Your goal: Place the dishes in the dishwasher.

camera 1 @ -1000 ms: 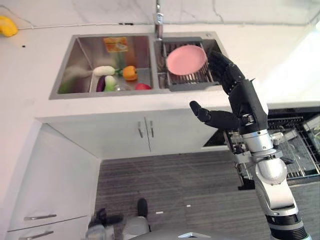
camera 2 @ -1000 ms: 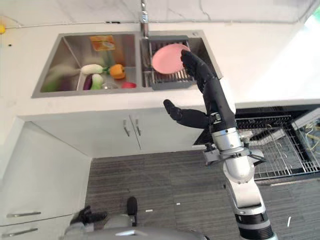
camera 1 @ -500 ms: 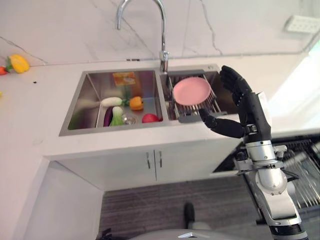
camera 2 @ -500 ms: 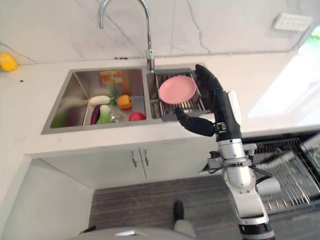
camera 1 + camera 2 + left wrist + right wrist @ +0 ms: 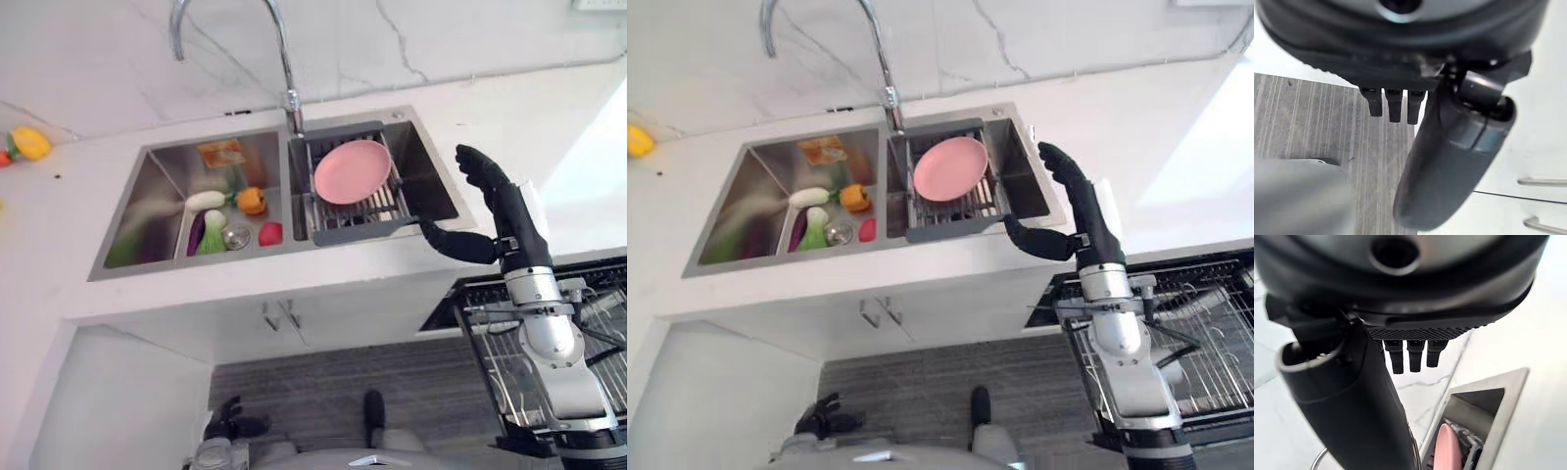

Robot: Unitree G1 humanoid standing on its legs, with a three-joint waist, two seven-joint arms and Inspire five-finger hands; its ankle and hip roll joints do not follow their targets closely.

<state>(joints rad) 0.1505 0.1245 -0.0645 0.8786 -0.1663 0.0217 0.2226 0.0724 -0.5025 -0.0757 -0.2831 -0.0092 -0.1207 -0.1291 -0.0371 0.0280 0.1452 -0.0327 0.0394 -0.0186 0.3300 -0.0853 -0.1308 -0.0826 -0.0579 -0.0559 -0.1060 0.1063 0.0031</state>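
My right robot hand (image 5: 505, 211) is matt black, on a silver-grey arm. The plate (image 5: 352, 171) is plain pink, lying on a dark grey rack (image 5: 338, 227) with pale bars. The sink (image 5: 162, 211) is brushed steel, and the faucet (image 5: 265, 29) shines chrome. In the basin I see an orange pepper (image 5: 252, 201), a red piece (image 5: 270, 233), a white and green vegetable (image 5: 213, 230) and a purple one (image 5: 195, 235). The desk (image 5: 59, 235) is white; the wall behind is white marble with thin grey veins. A yellow pepper (image 5: 31, 143) lies far left. The floor (image 5: 323, 387) is grey with fine stripes. My left robot hand (image 5: 1449, 147) is black too.
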